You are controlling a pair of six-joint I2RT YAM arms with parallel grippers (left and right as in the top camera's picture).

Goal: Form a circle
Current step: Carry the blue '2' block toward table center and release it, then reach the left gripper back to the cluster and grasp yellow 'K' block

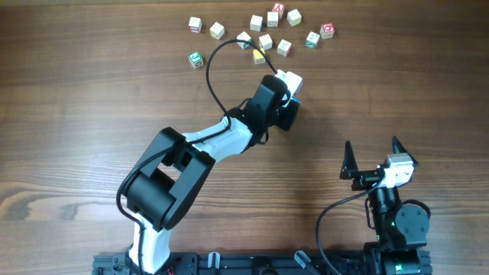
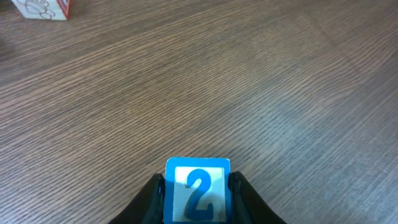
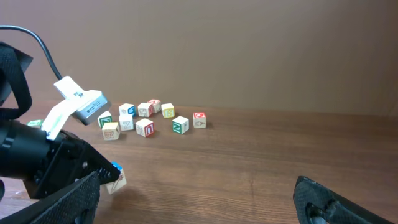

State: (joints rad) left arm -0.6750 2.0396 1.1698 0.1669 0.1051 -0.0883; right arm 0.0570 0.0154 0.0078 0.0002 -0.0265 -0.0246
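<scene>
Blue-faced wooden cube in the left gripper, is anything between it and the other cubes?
Nothing visible: the left gripper holds the blue-faced wooden cube, with only bare wooden table between it and the scattered small cubes.

The table [image 1: 76, 114] is matt, grained wood; the blue-faced cube [image 2: 198, 190] pale wood, smoothly printed.

Fourteen small wooden cubes [image 1: 265, 41]; two robot arms [image 1: 221, 141].

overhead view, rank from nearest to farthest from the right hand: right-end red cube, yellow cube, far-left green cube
1. red cube, far right of the cubes, nearest the right hand.
2. yellow cube, in the middle, on the near side.
3. green cube, far left, set apart.
</scene>
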